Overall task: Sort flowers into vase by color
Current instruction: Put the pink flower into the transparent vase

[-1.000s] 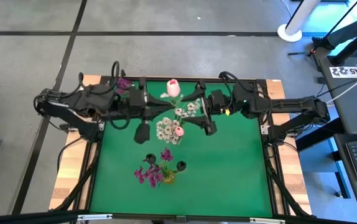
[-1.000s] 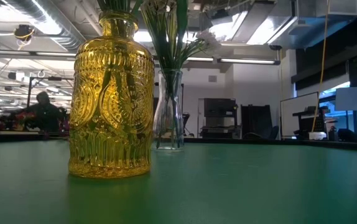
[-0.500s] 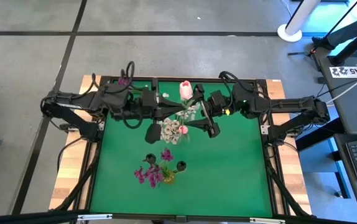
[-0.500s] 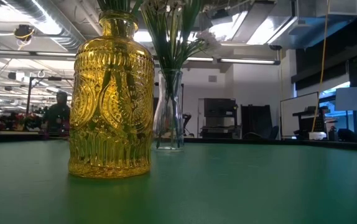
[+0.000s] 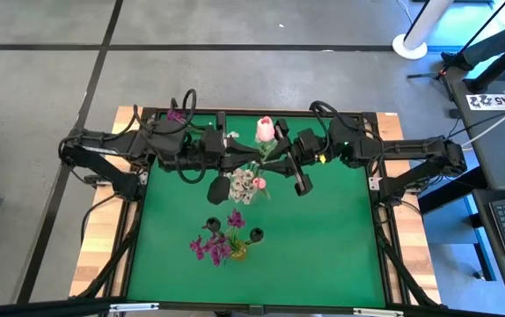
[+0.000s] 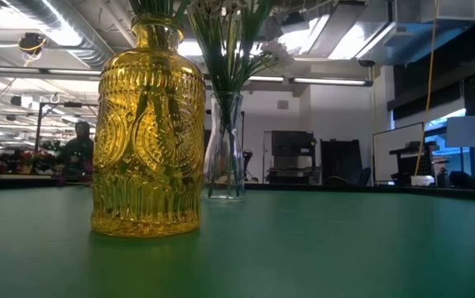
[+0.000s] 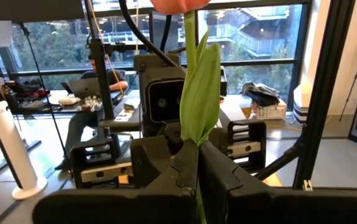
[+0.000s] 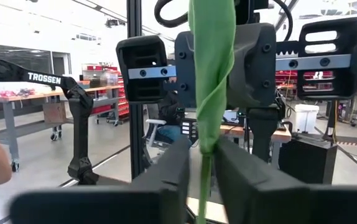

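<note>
You are looking at both arms meeting over the far half of the green worktop [image 5: 323, 238], each reaching in from its own side. Between them a pink tulip [image 5: 266, 129] is being held up, its bud sitting above the fingers near the far edge of the worktop.

Your left gripper [image 7: 197, 168] is clenching its fingers on the tulip's stalk; in the left wrist view the two dark fingers are pressing together on the green stalk just under its leaf [image 7: 204, 93], with the orange-pink base of the bud showing at the upper edge. Your right gripper [image 8: 201, 163] is facing it from the other side, and in the right wrist view its fingers are standing close on either side of the same stalk, right below the twisted green leaf [image 8: 213, 68]. They are still closing on the stalk, not yet shut on it.

Just below the two grippers in the high view, a clear glass vase [image 6: 225, 149] is holding sprays of small white blossoms [image 5: 245, 183] with a pink bud among them. Nearer the front of the worktop a yellow glass vase [image 6: 148, 132] is carrying the magenta-purple flowers [image 5: 213, 242]. In the low view the yellow vase is standing upright in front of and just to one side of the clear one, the two apart.

Beyond the worktop, a person [image 6: 75, 151] is sitting at a desk in the room behind.
</note>
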Robot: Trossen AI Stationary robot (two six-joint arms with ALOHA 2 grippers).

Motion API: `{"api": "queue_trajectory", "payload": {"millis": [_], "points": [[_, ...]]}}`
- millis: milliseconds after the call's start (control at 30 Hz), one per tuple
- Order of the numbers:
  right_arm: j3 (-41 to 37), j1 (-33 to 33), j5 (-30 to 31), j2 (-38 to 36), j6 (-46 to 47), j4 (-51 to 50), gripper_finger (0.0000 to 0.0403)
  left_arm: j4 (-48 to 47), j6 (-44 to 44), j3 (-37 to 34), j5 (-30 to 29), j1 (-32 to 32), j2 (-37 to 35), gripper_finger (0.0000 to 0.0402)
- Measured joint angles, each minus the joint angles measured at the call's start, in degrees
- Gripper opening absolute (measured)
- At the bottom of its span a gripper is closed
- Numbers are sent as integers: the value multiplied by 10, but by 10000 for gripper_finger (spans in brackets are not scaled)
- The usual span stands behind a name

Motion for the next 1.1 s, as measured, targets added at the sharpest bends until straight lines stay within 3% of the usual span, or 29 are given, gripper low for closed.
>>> {"api": "queue_trajectory", "payload": {"millis": [133,300,533,867,1100], "points": [[0,0,-5,0,1,-1,11,0,-2,0,0,0,0,0],[0,0,-6,0,1,-5,19,0,-4,0,-14,0,0,6],[0,0,2,-35,-12,-45,11,8,20,0,-50,-12,-18,58],[1,0,60,-166,-56,-174,4,-14,50,1,-177,-88,-96,125],[-1,0,83,-185,-71,-290,3,-156,-3,1,-259,-126,-120,134]]}}
